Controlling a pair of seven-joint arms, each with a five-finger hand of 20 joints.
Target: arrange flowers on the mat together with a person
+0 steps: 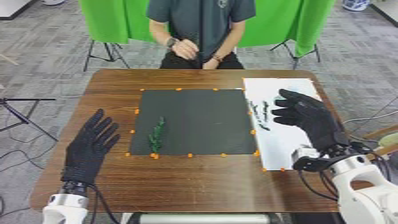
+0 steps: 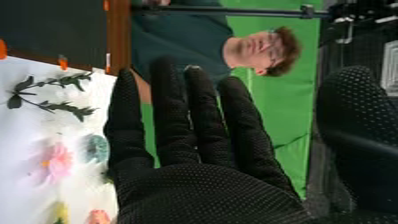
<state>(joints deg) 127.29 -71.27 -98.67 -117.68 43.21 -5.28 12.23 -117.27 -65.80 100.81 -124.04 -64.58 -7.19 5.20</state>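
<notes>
Right black-gloved hand [image 1: 306, 112]: open, above white rectangular sheet [image 1: 282, 145]. Left black-gloved hand [image 1: 87, 150]: open, left of black square mat [image 1: 200, 115]. Green leafy stem [image 1: 157, 135]: on mat, near left. Pink flower [image 2: 59, 162]: on sheet.

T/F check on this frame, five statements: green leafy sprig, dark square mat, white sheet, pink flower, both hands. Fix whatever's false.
1. The green leafy sprig lies on the dark square mat. True.
2. The white sheet is on the mat's left. False: it is on the mat's right.
3. The right hand is over the sheet side, fingers extended. True.
4. The pink flower lies on the mat. False: it is on the white sheet.
5. The left hand is curled around the sprig. False: it is open, left of the mat.
</notes>
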